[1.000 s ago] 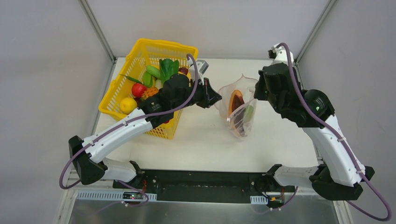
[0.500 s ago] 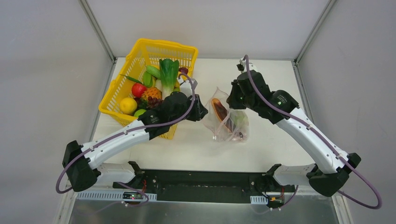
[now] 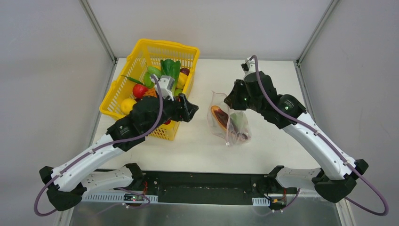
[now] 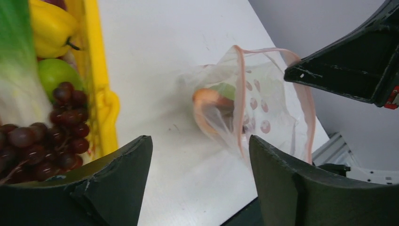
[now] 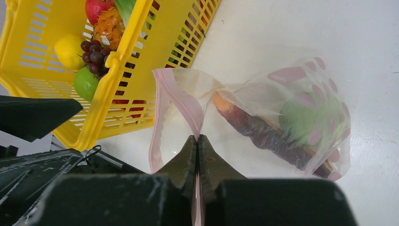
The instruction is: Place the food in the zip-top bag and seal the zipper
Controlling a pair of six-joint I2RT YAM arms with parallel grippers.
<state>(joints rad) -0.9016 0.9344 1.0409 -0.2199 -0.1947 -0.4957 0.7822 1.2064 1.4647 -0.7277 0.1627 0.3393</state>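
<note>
The clear zip-top bag hangs over the white table with a reddish-brown food piece and a green one inside. Its mouth gapes, and the pink zipper runs along the rim. My right gripper is shut on that strip at the bag's top edge. My left gripper is open with nothing between its fingers, hovering by the basket's near right corner, left of the bag. More food fills the basket: purple grapes, a green apple, a lemon.
The yellow mesh basket stands at the back left of the table, also holding leafy greens and a yellow pepper. Grey walls close in the left, right and back. The arm bases sit on the black rail at the near edge.
My left gripper has opened and drawn back left from the bag toward the basket. The right arm swung left and brought the bag lower over the table.
</note>
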